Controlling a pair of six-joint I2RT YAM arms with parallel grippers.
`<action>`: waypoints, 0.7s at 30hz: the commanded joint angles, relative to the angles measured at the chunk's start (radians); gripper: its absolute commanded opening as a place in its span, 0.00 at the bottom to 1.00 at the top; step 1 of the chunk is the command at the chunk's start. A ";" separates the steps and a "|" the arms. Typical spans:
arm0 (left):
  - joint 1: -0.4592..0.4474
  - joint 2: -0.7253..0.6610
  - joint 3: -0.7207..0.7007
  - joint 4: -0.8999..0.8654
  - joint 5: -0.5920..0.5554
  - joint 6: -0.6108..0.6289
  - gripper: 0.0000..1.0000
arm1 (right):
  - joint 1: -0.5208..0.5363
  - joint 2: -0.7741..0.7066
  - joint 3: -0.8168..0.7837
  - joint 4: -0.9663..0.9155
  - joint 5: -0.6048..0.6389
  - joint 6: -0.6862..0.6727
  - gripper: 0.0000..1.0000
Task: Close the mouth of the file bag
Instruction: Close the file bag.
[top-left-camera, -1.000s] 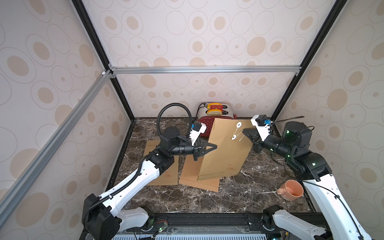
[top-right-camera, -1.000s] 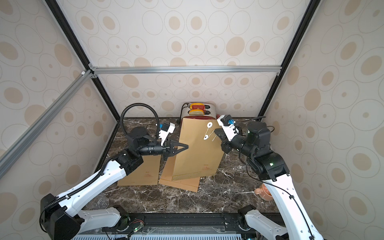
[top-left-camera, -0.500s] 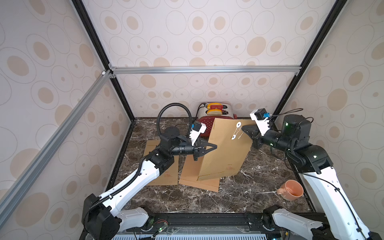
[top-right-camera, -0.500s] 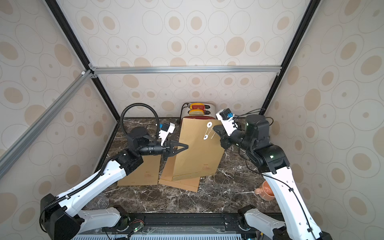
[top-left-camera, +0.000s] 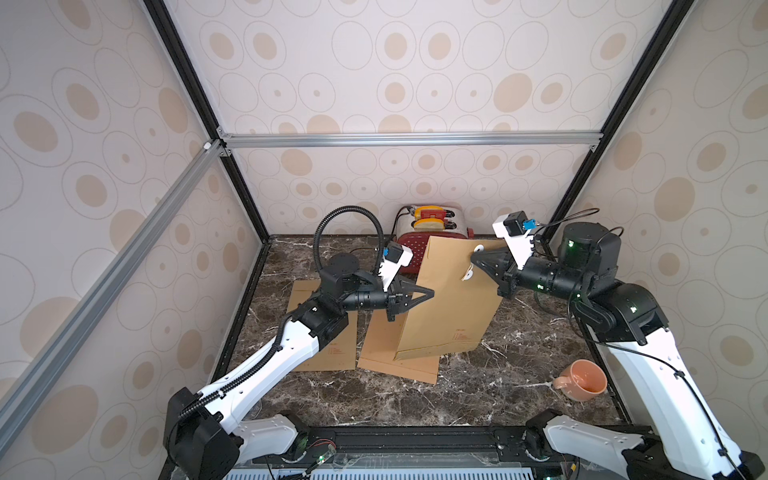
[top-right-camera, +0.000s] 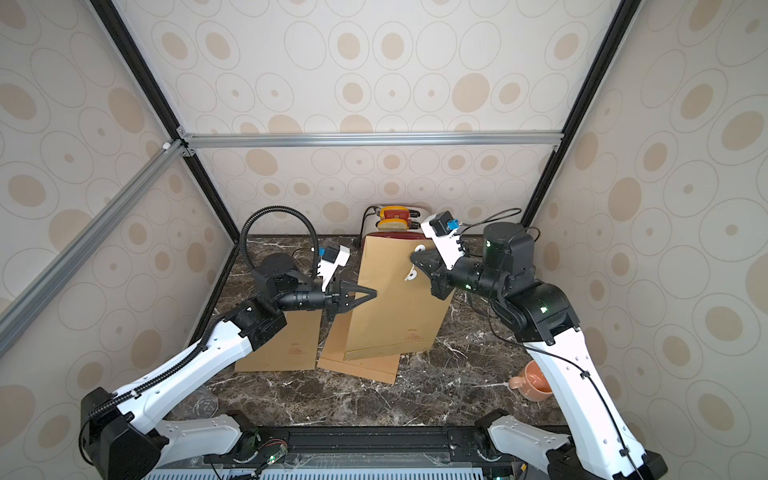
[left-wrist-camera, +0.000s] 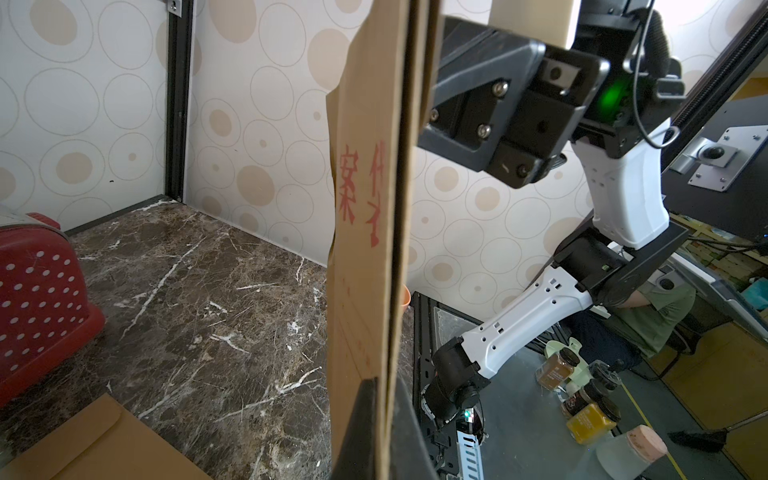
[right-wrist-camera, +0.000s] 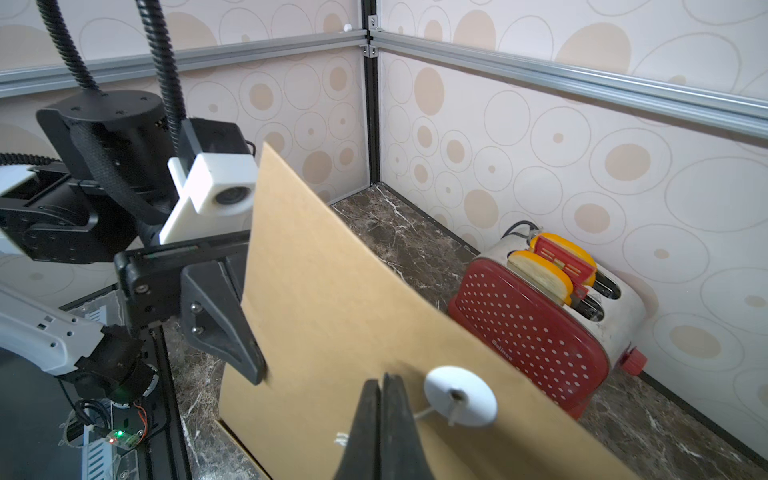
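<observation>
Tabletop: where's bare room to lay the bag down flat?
Bare marble: front strip between the flat envelopes and the front rail; right side between the held file bag and mug. Crowded: centre-left with envelopes, back by the toaster.

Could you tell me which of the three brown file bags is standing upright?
The file bag clamped in the left pincer, rightmost of the three; the other two lie flat on the table.

Toaster (top-left-camera: 415, 243) partly hidden behind file bag (top-left-camera: 449, 307); mug (top-right-camera: 530, 382) half behind R arm (top-right-camera: 569, 374); bag's print too small to read.
</observation>
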 joint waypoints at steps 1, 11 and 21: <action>-0.005 -0.016 0.031 0.031 0.011 -0.005 0.00 | 0.033 0.022 0.037 -0.014 0.016 0.006 0.00; -0.005 -0.021 0.018 0.073 0.015 -0.038 0.00 | 0.075 -0.014 -0.044 0.011 0.027 0.032 0.00; -0.006 -0.015 -0.024 0.265 0.037 -0.175 0.00 | 0.075 -0.176 -0.312 0.218 -0.025 0.187 0.00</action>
